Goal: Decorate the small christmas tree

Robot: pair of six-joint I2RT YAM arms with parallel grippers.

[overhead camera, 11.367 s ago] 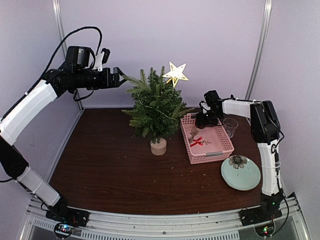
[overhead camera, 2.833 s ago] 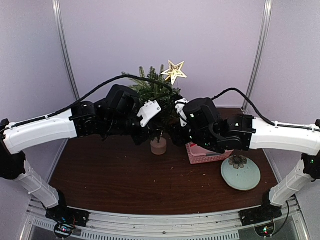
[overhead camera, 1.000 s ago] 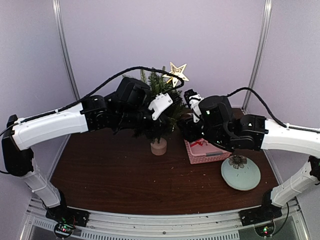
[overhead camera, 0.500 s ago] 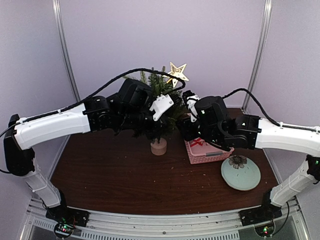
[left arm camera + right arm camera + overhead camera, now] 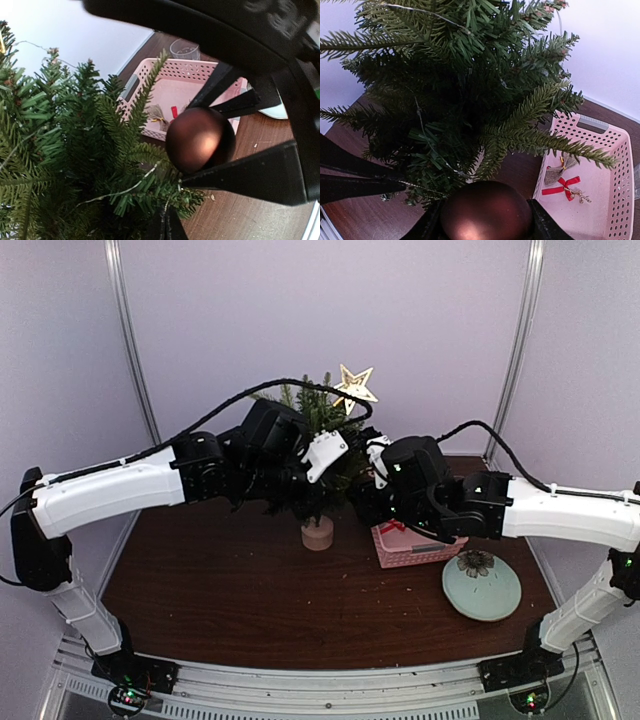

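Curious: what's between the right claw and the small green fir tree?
Right wrist view: a brown ball ornament, held in the right gripper near the tree.

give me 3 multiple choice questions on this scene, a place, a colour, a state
1. Where does the red bow lie? A) in a blue box B) in the pink basket C) on a shelf
2. What colour is the ball beside the small christmas tree? A) silver B) blue C) brown
3. How is the right gripper? A) shut on the ball B) open and empty C) shut on a spoon
Answers: 1 B, it rests on the basket floor; 2 C, its gloss is brown; 3 A, fingers press both its sides.
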